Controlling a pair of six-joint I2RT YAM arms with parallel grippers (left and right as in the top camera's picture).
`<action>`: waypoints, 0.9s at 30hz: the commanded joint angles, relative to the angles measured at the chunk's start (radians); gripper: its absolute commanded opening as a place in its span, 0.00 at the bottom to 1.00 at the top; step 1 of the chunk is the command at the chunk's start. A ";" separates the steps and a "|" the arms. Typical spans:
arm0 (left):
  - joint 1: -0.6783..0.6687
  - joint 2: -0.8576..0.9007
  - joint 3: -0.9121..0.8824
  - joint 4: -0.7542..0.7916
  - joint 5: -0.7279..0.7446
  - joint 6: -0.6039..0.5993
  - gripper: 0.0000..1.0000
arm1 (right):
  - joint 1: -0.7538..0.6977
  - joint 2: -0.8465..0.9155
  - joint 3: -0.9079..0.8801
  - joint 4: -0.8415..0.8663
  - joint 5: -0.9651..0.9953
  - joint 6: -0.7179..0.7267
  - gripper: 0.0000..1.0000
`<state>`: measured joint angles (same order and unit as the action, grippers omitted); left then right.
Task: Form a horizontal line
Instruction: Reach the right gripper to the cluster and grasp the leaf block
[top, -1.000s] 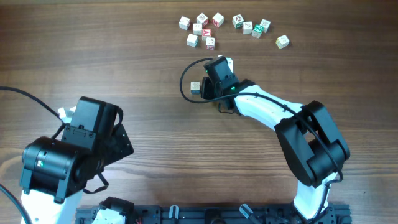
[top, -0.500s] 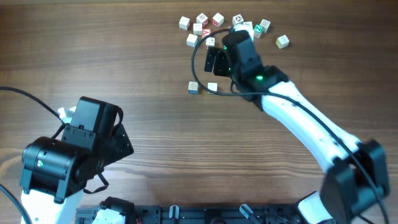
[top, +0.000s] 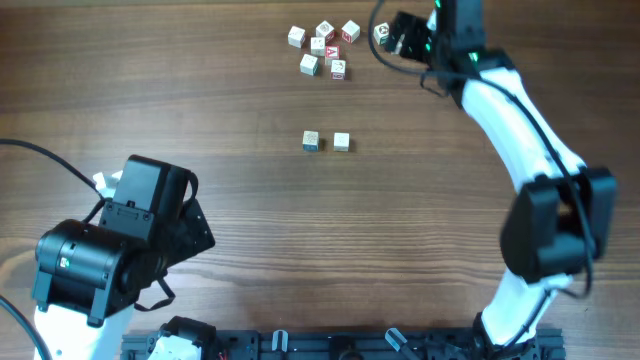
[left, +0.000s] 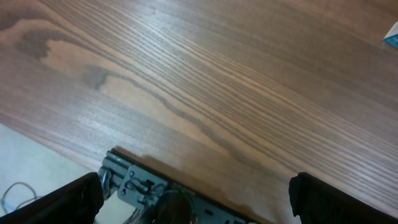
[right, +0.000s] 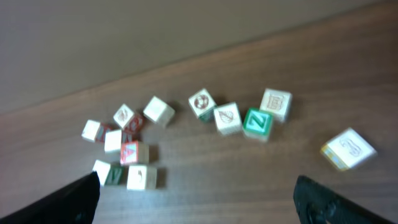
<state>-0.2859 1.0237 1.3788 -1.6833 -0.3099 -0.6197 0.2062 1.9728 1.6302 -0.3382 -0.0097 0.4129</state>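
Unfinished row: two small wooden cubes, side by side.
A blue-marked cube (top: 312, 142) and a plain whitish cube (top: 342, 142) lie level, slightly apart, well toward the robot from the scattered letter-cube cluster (top: 322, 48).

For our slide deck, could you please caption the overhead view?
Two cubes sit side by side, slightly apart; the right gripper hovers over the far cluster of loose cubes.

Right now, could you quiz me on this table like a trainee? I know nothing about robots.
1. True or false: the greyish cube and the pale cube beside it touch.
2. Which arm's pincer hovers by the scattered cubes? A left, B right.
3. How many cubes is that pincer holding?
Key: 1 false, a gap shows between them; 2 B, the right pincer; 3 zero, it is open.
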 joint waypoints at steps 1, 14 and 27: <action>0.005 -0.003 -0.003 -0.001 -0.016 -0.017 1.00 | 0.010 0.239 0.312 -0.086 -0.044 -0.114 0.99; 0.005 -0.003 -0.003 -0.001 -0.016 -0.018 1.00 | -0.005 0.583 0.498 0.062 0.050 -0.360 0.80; 0.005 -0.003 -0.003 -0.001 -0.016 -0.018 1.00 | -0.010 0.634 0.498 -0.019 0.044 -0.389 0.41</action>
<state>-0.2859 1.0237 1.3788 -1.6836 -0.3103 -0.6197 0.2008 2.5862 2.1067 -0.3584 0.0257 0.0132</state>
